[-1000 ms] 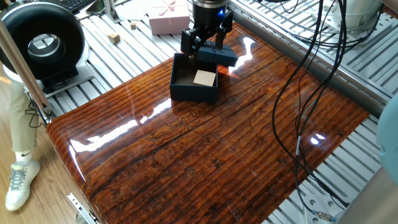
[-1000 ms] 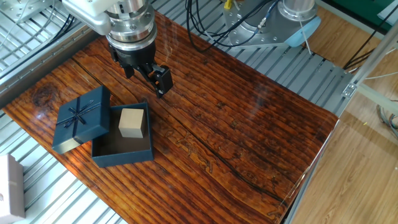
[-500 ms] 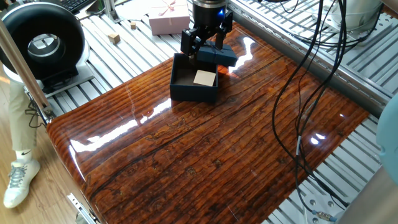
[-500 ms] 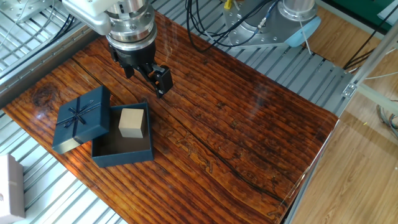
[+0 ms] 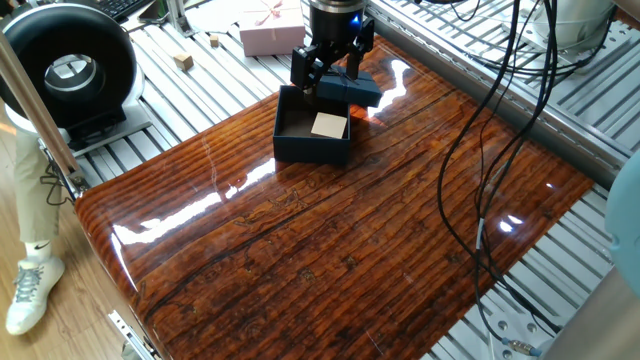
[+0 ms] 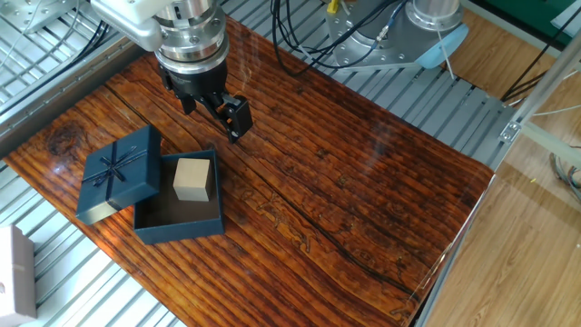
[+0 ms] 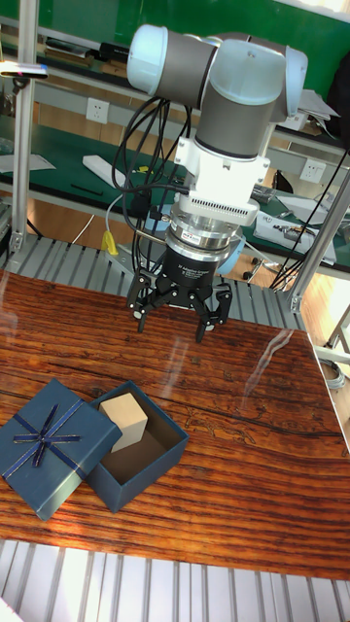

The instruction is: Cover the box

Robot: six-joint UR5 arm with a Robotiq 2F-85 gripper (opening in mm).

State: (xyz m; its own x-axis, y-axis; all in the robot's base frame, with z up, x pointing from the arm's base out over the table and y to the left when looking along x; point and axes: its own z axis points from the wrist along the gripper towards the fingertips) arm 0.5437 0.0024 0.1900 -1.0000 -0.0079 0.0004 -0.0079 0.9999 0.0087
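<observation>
My gripper hangs pointing straight down, fingers spread wide apart with nothing between them.

Only the person's white shoe has shifted (very slightly).

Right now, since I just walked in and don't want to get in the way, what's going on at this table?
A single robot arm holds its gripper open and empty above the wooden table, close to a navy box but not touching it. The box is uncovered, with a tan block inside. Its matching lid, bow side up, lies tilted against the box's side. Nothing is grasped, so the box is not yet covered.
</observation>
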